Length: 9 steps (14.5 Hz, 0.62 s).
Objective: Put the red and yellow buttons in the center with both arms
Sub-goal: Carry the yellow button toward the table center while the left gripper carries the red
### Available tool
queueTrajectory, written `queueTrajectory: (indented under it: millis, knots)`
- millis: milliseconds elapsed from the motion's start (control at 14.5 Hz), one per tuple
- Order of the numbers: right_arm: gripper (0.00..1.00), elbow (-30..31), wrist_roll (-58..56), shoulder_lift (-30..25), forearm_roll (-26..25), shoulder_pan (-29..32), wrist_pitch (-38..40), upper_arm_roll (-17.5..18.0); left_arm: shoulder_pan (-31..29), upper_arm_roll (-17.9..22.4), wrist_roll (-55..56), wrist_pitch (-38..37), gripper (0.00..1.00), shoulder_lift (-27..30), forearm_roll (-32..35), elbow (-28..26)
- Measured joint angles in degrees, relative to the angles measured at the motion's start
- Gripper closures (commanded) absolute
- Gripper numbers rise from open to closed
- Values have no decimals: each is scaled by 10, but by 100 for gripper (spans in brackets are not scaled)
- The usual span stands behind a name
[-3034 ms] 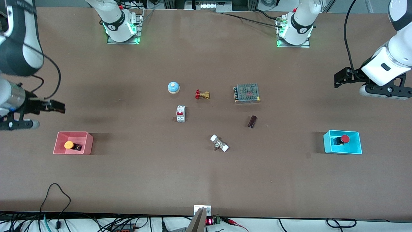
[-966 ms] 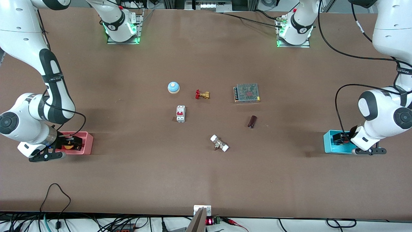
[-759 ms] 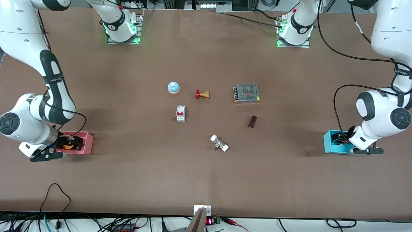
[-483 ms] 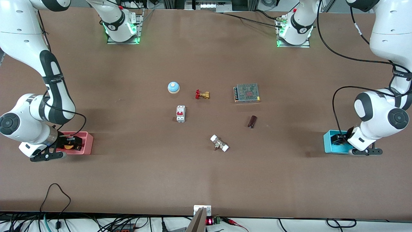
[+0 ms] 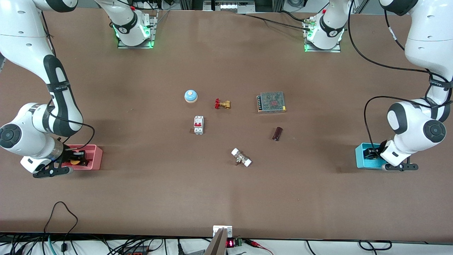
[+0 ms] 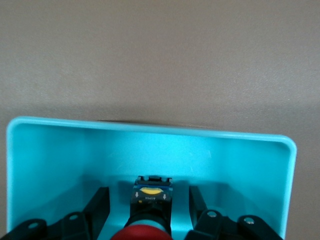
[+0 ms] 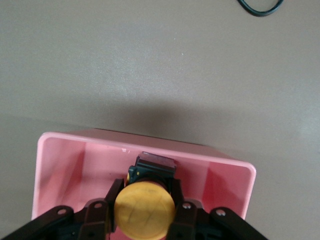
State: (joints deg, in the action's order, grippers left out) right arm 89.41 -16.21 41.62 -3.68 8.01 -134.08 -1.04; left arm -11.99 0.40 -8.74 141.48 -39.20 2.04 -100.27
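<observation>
right gripper (image 7: 145,212) in pink tray (image 7: 60,150), fingers narrow, flanking yellow button (image 7: 145,210) | left gripper (image 6: 150,220) in cyan tray (image 6: 50,145), fingers wide astride red button (image 6: 145,235)

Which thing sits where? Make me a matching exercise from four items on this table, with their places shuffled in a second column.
Things
1. yellow button
2. red button
3. dome bell
4. circuit breaker

Places
A. in the cyan tray, with the left gripper open around it
B. on the bare table, beside the brass valve
C. in the pink tray, with the right gripper down at it
D. on the bare table, nearer the front camera than the dome bell

Pairs: 1-C, 2-A, 3-B, 4-D
</observation>
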Motion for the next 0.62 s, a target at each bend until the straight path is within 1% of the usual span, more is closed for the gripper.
queueTrajectory:
  millis: [69, 138, 276, 345, 483, 621]
  knots:
    - [68, 0, 0, 0, 0, 0, 0, 0, 0, 0, 0, 0, 62, -1, 0, 0]
    - [68, 0, -1, 0, 0, 0, 0, 0, 0, 0, 0, 0, 67, -1, 0, 0]
    - [67, -1, -1, -3, 0, 0, 6, 2, 0, 0, -1, 0, 71, 0, 0, 1]
    - [67, -2, -1, -10, 0, -1, 22, 3, 0, 0, -1, 0, 72, 0, 0, 2]
    - [67, -7, -1, -40, 0, -2, 86, 10, 0, 0, -6, 0, 73, 3, 0, 5]
    - [67, -11, 8, -90, 2, -3, 171, 29, 0, 0, -12, -18, 73, 14, 0, 13]
